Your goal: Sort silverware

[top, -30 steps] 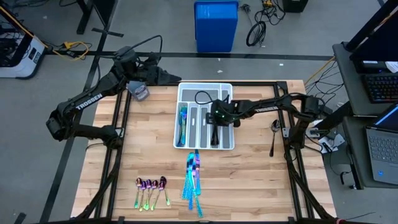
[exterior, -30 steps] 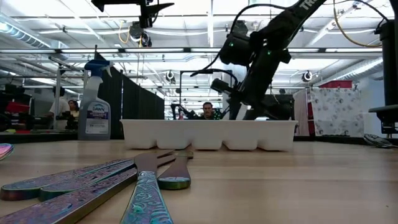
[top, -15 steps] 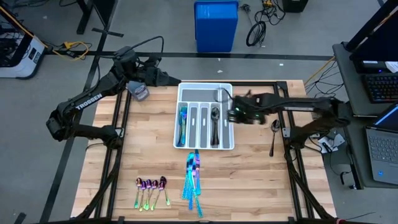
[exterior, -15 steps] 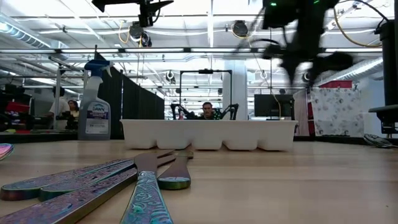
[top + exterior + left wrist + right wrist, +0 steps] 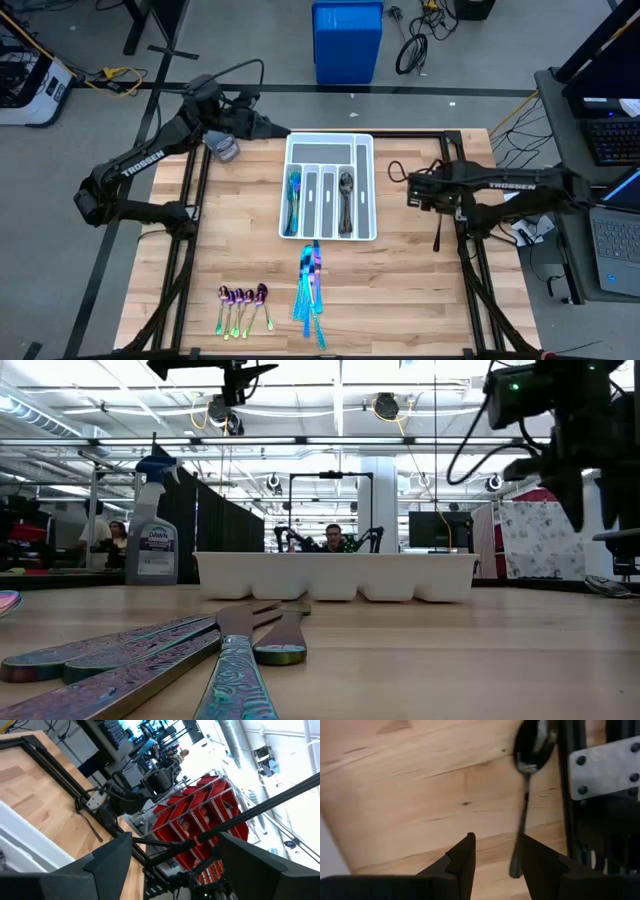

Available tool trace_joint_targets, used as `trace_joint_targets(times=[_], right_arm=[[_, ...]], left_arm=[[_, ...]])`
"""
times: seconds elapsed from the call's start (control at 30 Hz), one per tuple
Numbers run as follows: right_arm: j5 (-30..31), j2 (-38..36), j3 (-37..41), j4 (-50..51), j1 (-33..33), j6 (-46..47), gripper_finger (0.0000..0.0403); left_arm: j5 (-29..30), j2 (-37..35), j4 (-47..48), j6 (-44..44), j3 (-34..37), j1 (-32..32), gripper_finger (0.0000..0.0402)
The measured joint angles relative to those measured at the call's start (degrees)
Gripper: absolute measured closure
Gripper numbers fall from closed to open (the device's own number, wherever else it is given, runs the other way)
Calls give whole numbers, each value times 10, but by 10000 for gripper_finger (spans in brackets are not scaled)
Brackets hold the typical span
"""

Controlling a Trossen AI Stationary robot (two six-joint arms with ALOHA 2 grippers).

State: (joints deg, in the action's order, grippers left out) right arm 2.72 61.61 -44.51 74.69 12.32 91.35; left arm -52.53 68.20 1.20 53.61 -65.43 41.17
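Currently the silverware is split into groups: blue-teal forks (image 5: 293, 196) and a dark spoon (image 5: 345, 187) lie in separate slots of the white tray (image 5: 329, 145). Iridescent knives (image 5: 311, 287) lie on the tabletop (image 5: 250, 215) just below the tray, small rainbow-purple spoons (image 5: 243, 301) to their left near the front edge. One more dark gunmetal spoon (image 5: 440, 215) lies near the tabletop's right edge, beside the black frame rail (image 5: 459, 213). Right end effector (image 5: 414, 187) hangs between tray and that spoon, fingers (image 5: 460, 865) apart, empty; its wrist view shows the spoon just ahead. Left end effector (image 5: 270, 127) sits at the back-left, by the tray's rear corner, fingers spread, empty. Spray bottle (image 5: 153, 538) stands behind.
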Motion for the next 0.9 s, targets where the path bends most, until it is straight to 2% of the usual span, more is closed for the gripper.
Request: trace_joint_targets(times=[0.27, 0.53, 0.6, 0.9], right_arm=[[3, -6, 20, 2, 0, 9, 275], [4, -4, 20, -52, 0, -45, 275], [7, 1, 20, -48, 2, -80, 275], [17, 26, 20, -10, 60, -359, 275]], left_arm=[[18, 0, 54, -17, 0, 0, 124], [62, 0, 55, 1, 0, 0, 124], [70, 0, 55, 4, 0, 0, 124], [94, 0, 54, 6, 0, 0, 124]])
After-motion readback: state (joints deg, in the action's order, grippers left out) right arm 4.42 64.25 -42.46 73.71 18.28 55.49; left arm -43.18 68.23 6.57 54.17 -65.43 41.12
